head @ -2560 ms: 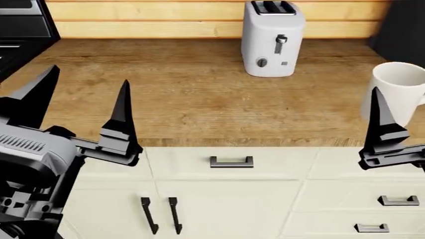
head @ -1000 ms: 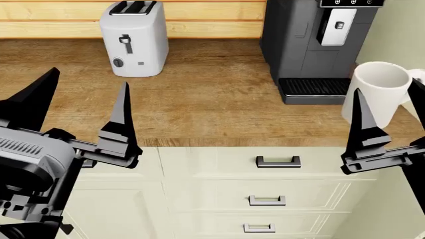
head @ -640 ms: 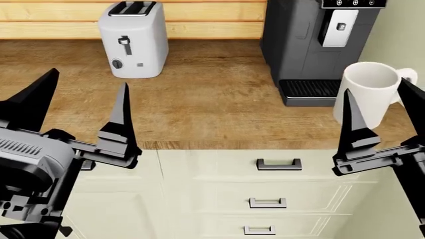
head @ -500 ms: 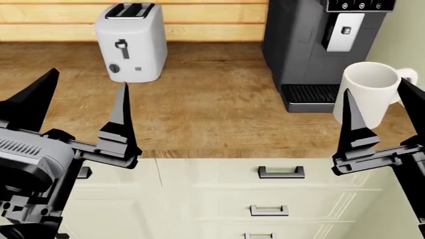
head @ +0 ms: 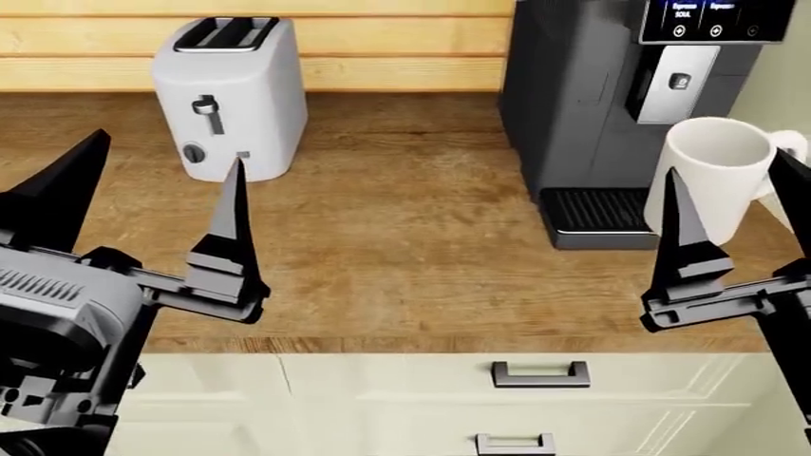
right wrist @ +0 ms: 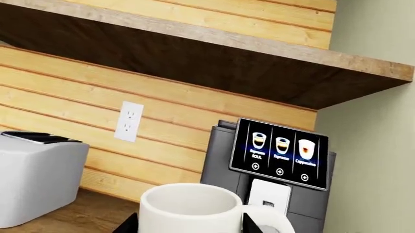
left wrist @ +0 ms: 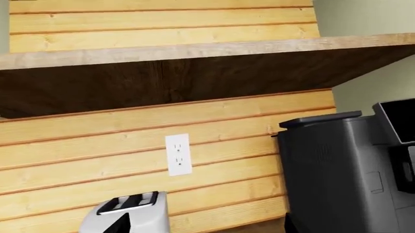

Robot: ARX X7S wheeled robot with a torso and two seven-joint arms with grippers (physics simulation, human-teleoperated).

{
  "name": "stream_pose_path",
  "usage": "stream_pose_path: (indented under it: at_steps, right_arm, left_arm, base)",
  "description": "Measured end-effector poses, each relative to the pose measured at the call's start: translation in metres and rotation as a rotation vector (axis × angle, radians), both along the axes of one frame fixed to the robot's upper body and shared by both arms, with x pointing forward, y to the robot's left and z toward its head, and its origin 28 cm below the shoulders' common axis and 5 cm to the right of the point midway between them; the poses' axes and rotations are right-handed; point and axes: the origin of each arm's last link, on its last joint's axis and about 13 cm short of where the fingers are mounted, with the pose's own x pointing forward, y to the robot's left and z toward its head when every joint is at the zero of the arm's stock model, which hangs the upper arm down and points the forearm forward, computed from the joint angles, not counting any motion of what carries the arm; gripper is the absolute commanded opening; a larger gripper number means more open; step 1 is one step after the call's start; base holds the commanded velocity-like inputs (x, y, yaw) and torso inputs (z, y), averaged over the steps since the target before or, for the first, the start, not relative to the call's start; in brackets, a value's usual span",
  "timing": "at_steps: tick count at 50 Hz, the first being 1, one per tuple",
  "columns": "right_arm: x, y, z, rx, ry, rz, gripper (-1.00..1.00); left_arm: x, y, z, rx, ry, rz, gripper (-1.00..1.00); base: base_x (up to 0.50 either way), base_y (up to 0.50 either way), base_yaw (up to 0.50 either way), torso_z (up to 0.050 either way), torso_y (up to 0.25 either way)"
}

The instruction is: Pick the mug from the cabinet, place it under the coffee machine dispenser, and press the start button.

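The white mug [head: 716, 180] hangs upright above the counter's right end, just right of the coffee machine's ribbed black tray [head: 595, 211]. My right gripper [head: 742, 220] is shut on the mug, one black finger on each side, and the handle points right. The silver dispenser [head: 678, 84] sits on the dark grey coffee machine [head: 576, 85], up and left of the mug. In the right wrist view the mug [right wrist: 191, 208] fills the foreground before the dispenser [right wrist: 269, 194] and a lit panel [right wrist: 280, 153] of drink icons with round buttons. My left gripper [head: 146, 199] is open and holds nothing.
A boxy white toaster [head: 228, 95] stands at the back left of the wooden counter [head: 405, 247]. Cream drawers with dark handles [head: 541, 372] lie below the front edge. A wooden shelf [left wrist: 194, 73] overhangs the plank wall, and a green wall [right wrist: 370, 160] closes the right side.
The head view swung right from the toaster to the coffee machine, then moved closer to the counter. The mug stays in my right gripper and now sits nearer the tray.
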Motion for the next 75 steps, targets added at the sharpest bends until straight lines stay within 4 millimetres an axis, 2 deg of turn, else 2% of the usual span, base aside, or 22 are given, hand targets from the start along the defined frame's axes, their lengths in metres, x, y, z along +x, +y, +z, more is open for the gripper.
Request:
stream_pose_path:
  at_steps: [12,27,44,67,75]
  right_arm:
    - [-0.001,-0.001,0.0,0.003,0.003,-0.005,-1.0]
    - [-0.005,0.002,0.0,-0.002,-0.027,0.044,-1.0]
    - [-0.011,0.016,-0.003,-0.009,-0.083,0.065,-1.0]
    - [-0.009,0.018,-0.006,0.004,-0.083,0.033,-1.0]
    - [-0.01,0.018,-0.006,0.006,-0.087,0.031,-1.0]
  left_arm:
    - [-0.001,-0.001,0.0,0.0,0.001,-0.011,1.0]
    - [-0.001,-0.001,0.0,0.004,-0.001,-0.01,1.0]
    - [-0.001,-0.002,-0.002,0.001,0.004,-0.008,1.0]
    - [-0.001,-0.002,-0.002,0.003,0.004,-0.009,1.0]
    - [-0.002,-0.002,-0.003,0.004,0.002,-0.008,1.0]
  base:
    - [0.0,-0.42,0.0,0.0,0.0]
    - [0.0,0.0,0.0,0.0,0.0]
    - [0.0,0.0,0.0,0.001,0.001]
    - [0.3,0.0,0.0,0.0,0.0]
    - [0.0,0.0,0.0,0.0,0.001]
